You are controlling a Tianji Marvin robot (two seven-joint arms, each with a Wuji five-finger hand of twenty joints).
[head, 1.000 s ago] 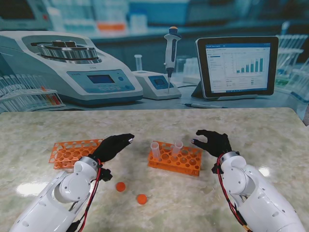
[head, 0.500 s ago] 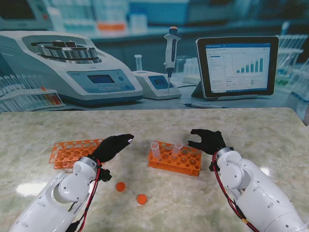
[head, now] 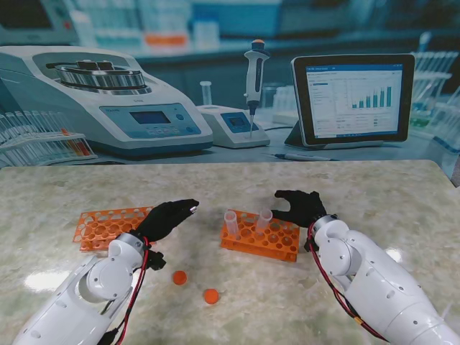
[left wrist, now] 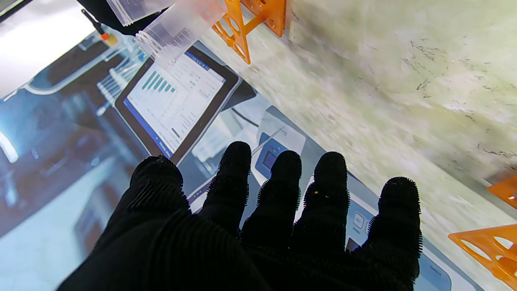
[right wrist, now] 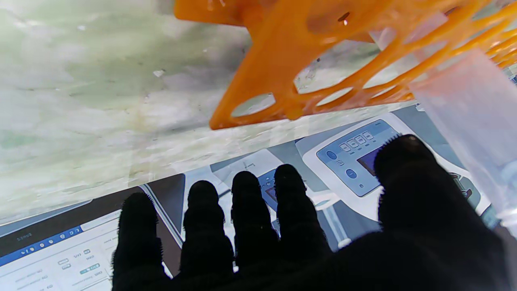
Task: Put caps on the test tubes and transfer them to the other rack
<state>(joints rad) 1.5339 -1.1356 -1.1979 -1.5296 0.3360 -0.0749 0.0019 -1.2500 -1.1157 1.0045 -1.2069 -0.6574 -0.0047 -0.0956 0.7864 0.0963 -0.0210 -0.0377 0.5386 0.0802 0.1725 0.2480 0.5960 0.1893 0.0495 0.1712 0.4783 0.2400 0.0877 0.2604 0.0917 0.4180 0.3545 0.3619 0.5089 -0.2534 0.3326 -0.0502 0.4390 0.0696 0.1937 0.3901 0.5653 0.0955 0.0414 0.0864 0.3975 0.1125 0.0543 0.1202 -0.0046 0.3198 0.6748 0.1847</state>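
Standing in the orange plastic tube rack (head: 262, 239) at mid-worktop are two clear uncapped plastic test tubes (head: 231, 223), and the black-gloved right hand (head: 298, 207) hovers just beside that rack's right far corner with its fingers (right wrist: 250, 210) spread and holding nothing. Left of that rack, the black-gloved left hand (head: 167, 218) is likewise open and empty over the near end of a second, empty orange rack (head: 108, 226). Two round orange caps (head: 210, 295) lie on the marbled worktop (head: 374, 194) nearer to me than the tube rack.
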